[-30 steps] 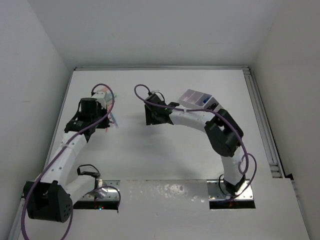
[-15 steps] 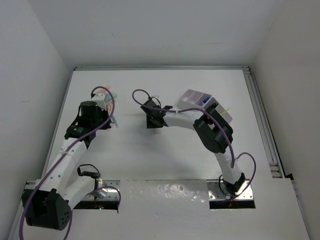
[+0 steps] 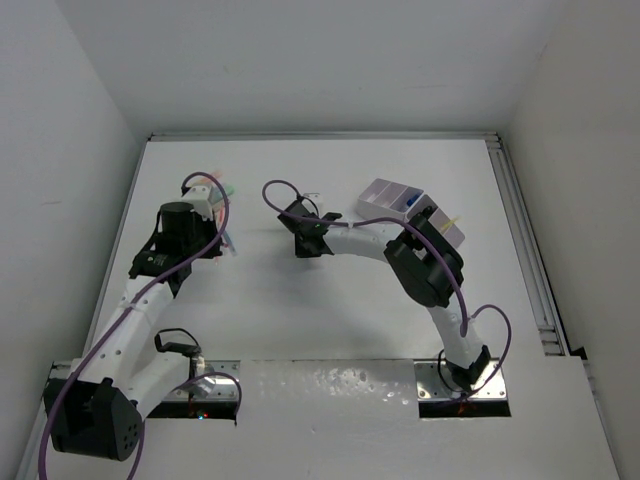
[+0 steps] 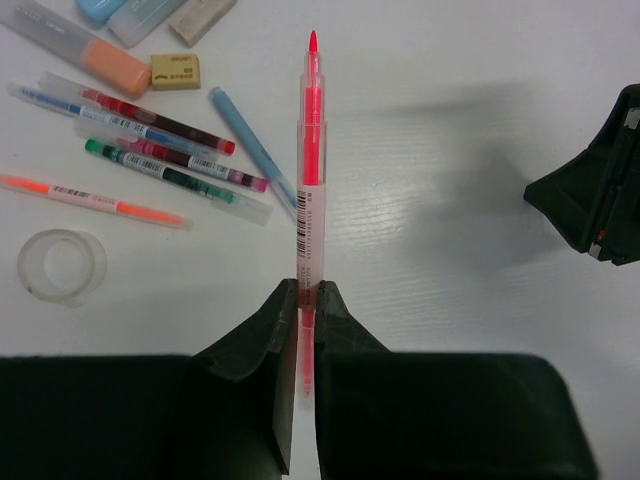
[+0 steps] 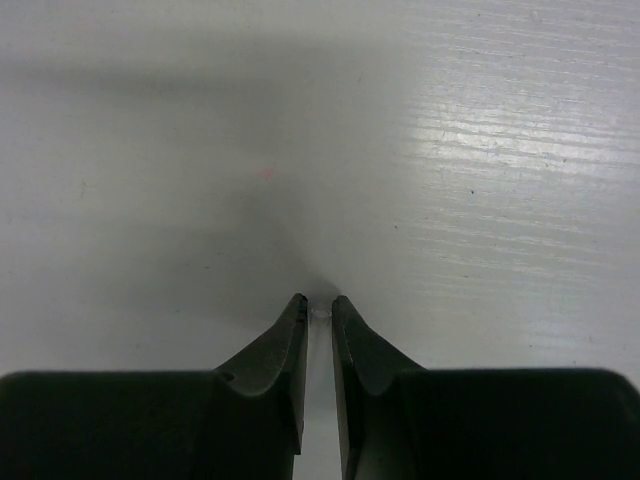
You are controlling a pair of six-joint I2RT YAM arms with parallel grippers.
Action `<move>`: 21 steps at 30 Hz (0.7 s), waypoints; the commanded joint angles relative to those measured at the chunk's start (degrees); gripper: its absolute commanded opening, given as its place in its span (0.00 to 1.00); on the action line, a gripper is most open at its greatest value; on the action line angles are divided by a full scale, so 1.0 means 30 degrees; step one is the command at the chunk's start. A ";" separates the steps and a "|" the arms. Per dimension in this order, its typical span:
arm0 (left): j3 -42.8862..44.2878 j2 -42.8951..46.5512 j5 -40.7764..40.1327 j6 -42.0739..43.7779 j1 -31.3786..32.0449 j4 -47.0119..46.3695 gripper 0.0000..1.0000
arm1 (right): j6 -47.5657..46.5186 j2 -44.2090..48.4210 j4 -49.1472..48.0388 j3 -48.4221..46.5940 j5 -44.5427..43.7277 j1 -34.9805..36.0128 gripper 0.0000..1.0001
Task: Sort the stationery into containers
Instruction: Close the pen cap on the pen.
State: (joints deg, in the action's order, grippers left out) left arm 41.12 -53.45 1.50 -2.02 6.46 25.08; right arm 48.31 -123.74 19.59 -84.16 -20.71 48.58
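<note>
Left end effector (image 4: 298, 292): clamped on the red pen (image 4: 310, 180), near its tail.
Right end effector (image 5: 318, 302): jaws almost together, low over the worktop (image 5: 480, 180); I cannot tell whether they grip the pale speck between them.
Pen's place: centre of the left wrist frame, apart from the loose pens (image 4: 150, 150) at upper left.
Pen's axis: straight up the frame, tip toward the top edge.
Step, as I judge it: carry it to the organiser (image 3: 385, 190), upper right of the overhead frame. I'd skirt the right arm (image 3: 425, 265), tilt the pen steep, and seat it before letting go.
</note>
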 commanded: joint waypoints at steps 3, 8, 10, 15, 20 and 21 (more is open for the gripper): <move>-0.0114 0.0327 0.0203 -0.0322 0.0162 -0.0948 0.00 | 0.0301 0.0466 0.0852 -0.0072 -0.0187 0.0097 0.18; -0.0114 0.0327 0.0233 -0.0293 0.0162 -0.0948 0.00 | 0.0535 0.0671 0.1027 0.0162 -0.0099 0.0126 0.19; -0.0114 0.0327 0.0233 -0.0293 0.0191 -0.0919 0.00 | 0.0594 0.0788 0.1027 0.0426 -0.0128 0.0126 0.16; -0.0114 0.0327 0.0467 -0.0293 0.0162 -0.0977 0.00 | 0.0740 0.0993 0.0793 0.0777 -0.0158 0.0097 0.00; -0.0260 0.0268 0.2073 0.0495 0.0308 -0.1415 0.00 | -0.0165 0.2629 -0.1394 0.1830 0.0807 -0.0574 0.00; -0.0348 0.0210 0.3703 0.0556 0.0337 -0.1591 0.00 | -0.0399 0.3098 -0.1956 0.2384 0.1418 -0.0722 0.00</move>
State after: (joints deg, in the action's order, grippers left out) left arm 40.84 -53.45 4.93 -1.63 6.74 24.14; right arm 49.06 -120.29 18.35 -79.31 -19.29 48.03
